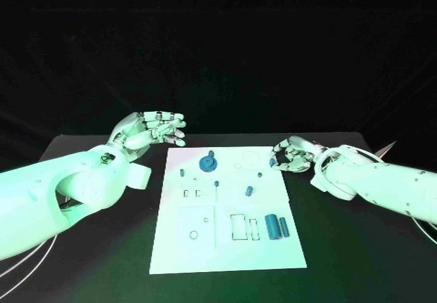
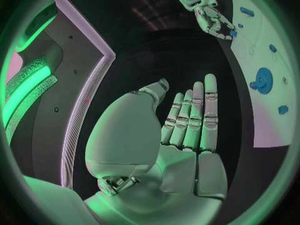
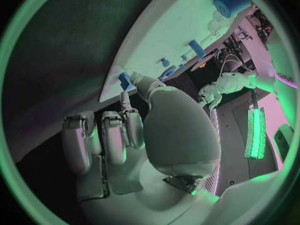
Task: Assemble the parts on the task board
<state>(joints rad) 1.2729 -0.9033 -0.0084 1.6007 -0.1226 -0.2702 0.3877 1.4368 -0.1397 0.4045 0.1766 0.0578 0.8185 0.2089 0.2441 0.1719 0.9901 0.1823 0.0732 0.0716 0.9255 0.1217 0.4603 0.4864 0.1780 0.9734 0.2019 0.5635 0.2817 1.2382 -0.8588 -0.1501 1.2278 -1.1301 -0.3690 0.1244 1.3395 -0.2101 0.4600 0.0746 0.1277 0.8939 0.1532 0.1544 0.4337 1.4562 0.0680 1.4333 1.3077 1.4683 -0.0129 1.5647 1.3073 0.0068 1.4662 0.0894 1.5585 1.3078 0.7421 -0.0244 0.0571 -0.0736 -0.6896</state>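
Note:
The white task board [image 1: 228, 252] lies in the middle of the black table. On it are a blue gear [image 1: 208, 164], a small blue piece [image 1: 249, 189] near the centre and two blue cylinders [image 1: 276, 226] side by side at the near right. My right hand [image 1: 293, 154] hovers at the board's far right corner and pinches a small blue part [image 1: 273, 162] between thumb and finger; the same part [image 3: 125, 80] shows at the thumb tip in the right wrist view. My left hand [image 1: 150, 129] is raised beyond the board's far left corner, fingers straight [image 2: 190, 120], holding nothing.
A thin blue pin [image 1: 216, 184] and a small ring [image 1: 194, 235] also lie on the board, among rectangular recesses [image 1: 239, 227]. The black table [image 1: 364, 252] runs bare on both sides of the board. The left forearm [image 1: 82, 183] lies along the board's left side.

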